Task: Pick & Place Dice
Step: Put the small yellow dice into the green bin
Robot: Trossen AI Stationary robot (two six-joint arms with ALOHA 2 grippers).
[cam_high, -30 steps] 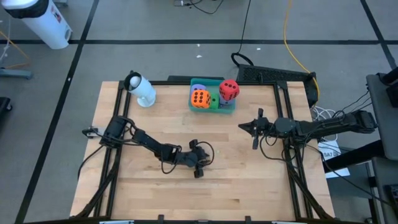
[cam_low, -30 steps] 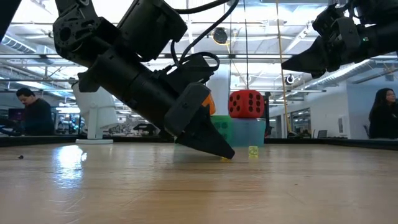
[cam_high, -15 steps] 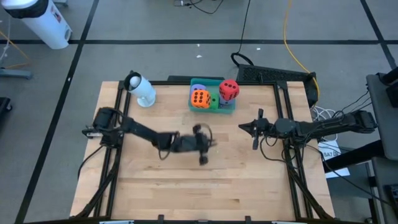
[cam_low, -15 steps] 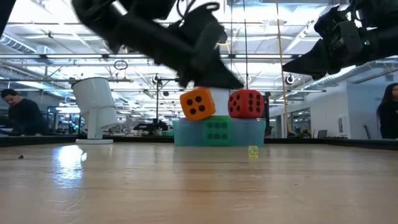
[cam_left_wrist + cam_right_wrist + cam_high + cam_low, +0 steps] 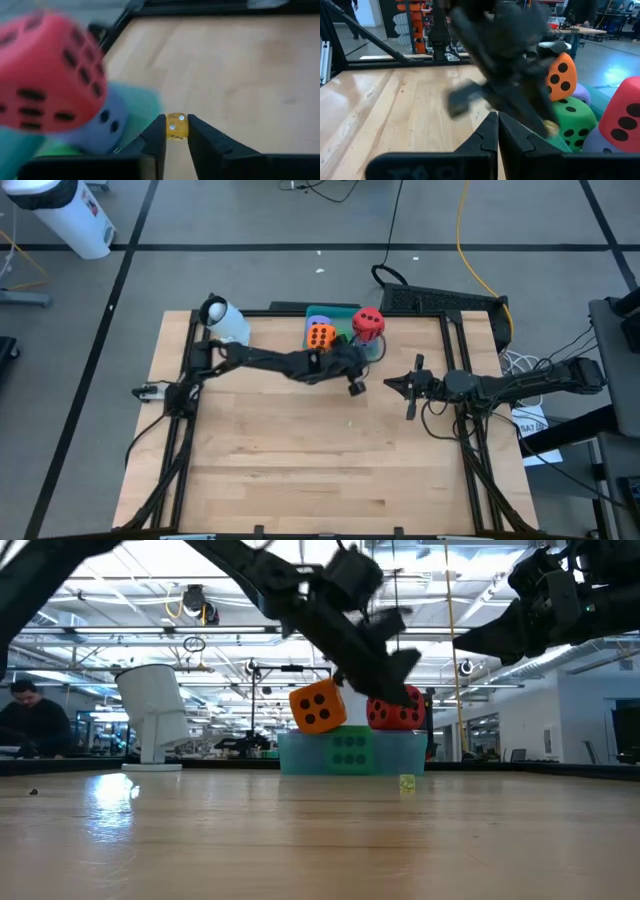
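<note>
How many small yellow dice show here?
2: the held die, in the jaws of the left gripper near the red die; the loose die, on the table. Others may be hidden.

— Where does the translucent teal plastic tray [image 5: 402, 754] sit?
— At the far edge of the wooden desk [image 5: 300, 470], right of the white cylindrical device [image 5: 228, 323]. Inside, the orange soft die [image 5: 321, 336] lies on the green soft die [image 5: 349, 750], and the red soft die [image 5: 367, 323] to their right lies on a light purple soft die [image 5: 102, 125].
— And the left end effector [image 5: 354, 386]?
— Just before the tray, with a small yellow die [image 5: 176, 126] between its fingers. The right end effector [image 5: 392, 385] is to its right.
</note>
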